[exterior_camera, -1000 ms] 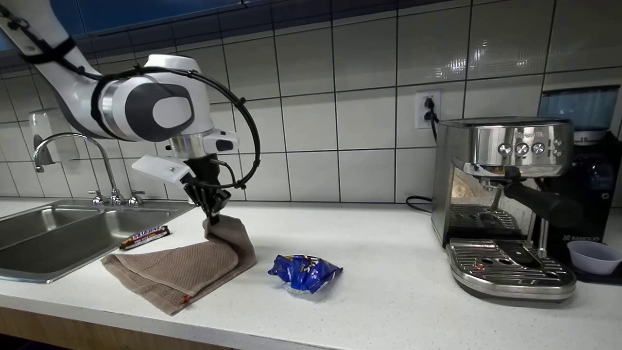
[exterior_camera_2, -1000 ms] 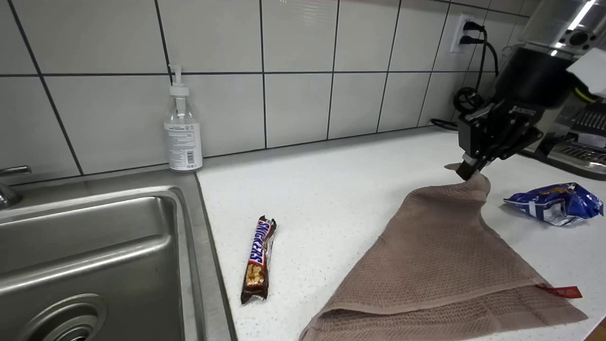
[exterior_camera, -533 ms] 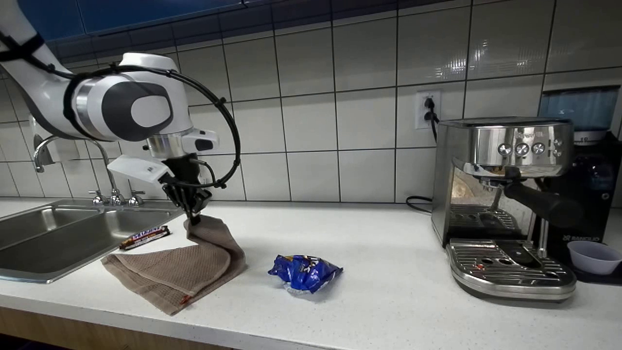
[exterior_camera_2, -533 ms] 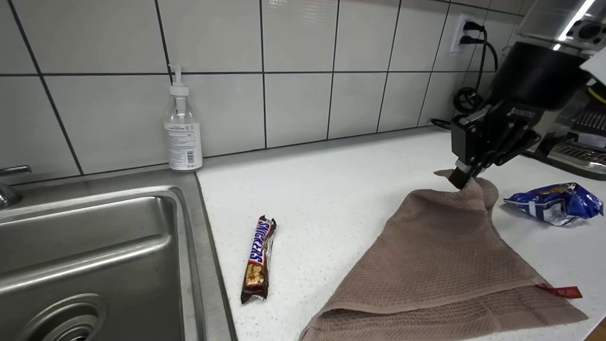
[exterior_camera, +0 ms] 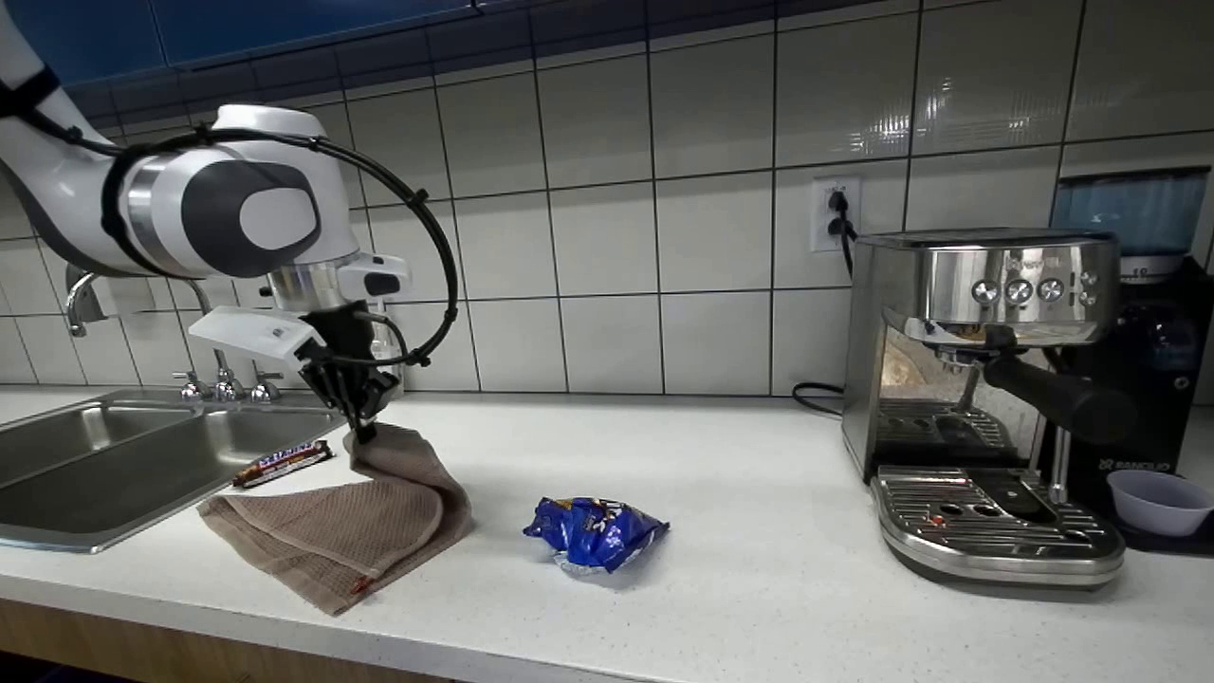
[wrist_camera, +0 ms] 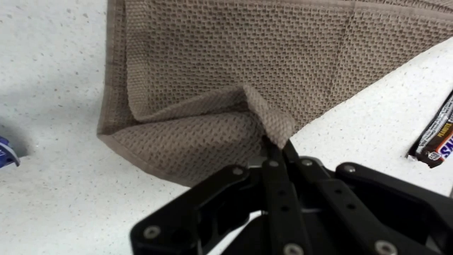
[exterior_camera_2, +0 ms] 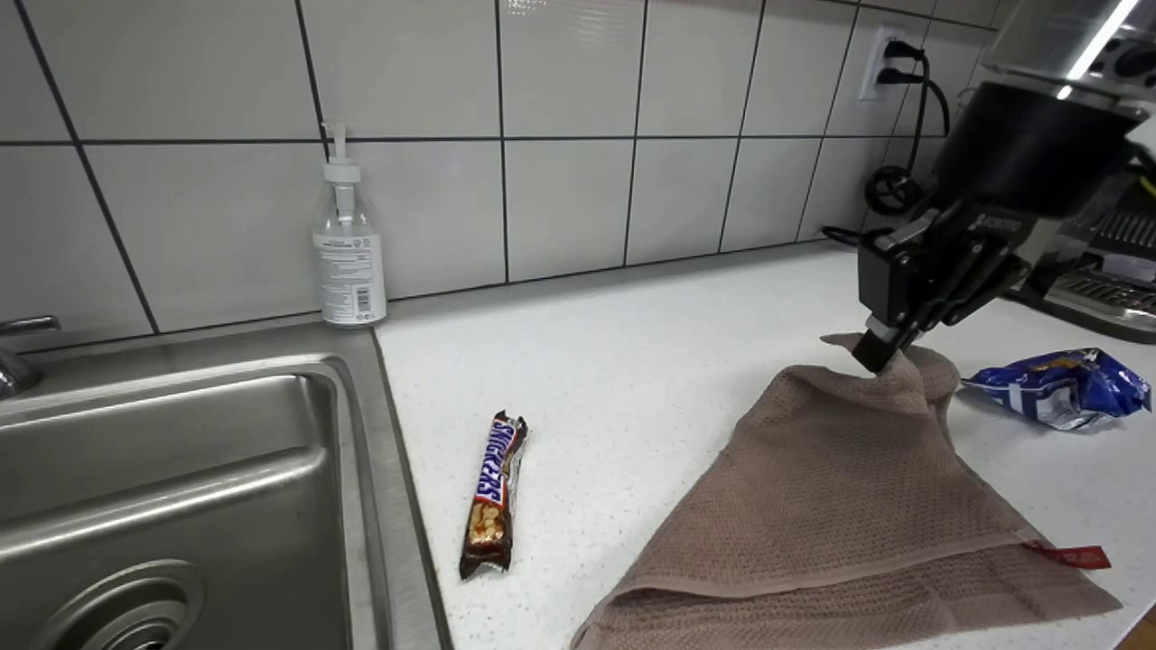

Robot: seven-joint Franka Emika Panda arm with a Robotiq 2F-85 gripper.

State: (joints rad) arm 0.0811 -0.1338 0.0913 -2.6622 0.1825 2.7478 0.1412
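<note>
So my gripper (exterior_camera: 365,435) is pinched tight on a bit of the brown towel (exterior_camera_2: 840,487), up at its far end. That end is lifted off the counter (exterior_camera: 759,541), and the rest lies there in loose folded layers, between the sink (exterior_camera_2: 388,506) on the left and a blue snack bag (exterior_camera: 597,533) on the right. In the wrist view a small flap sticks up right where I've got hold, so I'd call it a fairly skimpy bite of cloth. imo the trick is to hold that pinch firm and move slow and low, otherwise the fabric could slip or the lower layers could get dragged along and bunch up. I'd also mind the candy bar (exterior_camera_2: 492,496) lying between sink and towel, plus that bag, since a loose edge could nudge either one. As for the place: the counter's white and speckled, with a wood front (exterior_camera: 142,650) below its near edge. There's a clear pump bottle (exterior_camera_2: 350,275) by the sink's far right corner, against a pale tiled wall (exterior_camera: 607,237). Over on the right sits a shiny coffee machine (exterior_camera: 967,266) with a little bowl (exterior_camera: 1162,507) beside it, and blue cupboards (exterior_camera: 313,21) hang overhead to the left.
</note>
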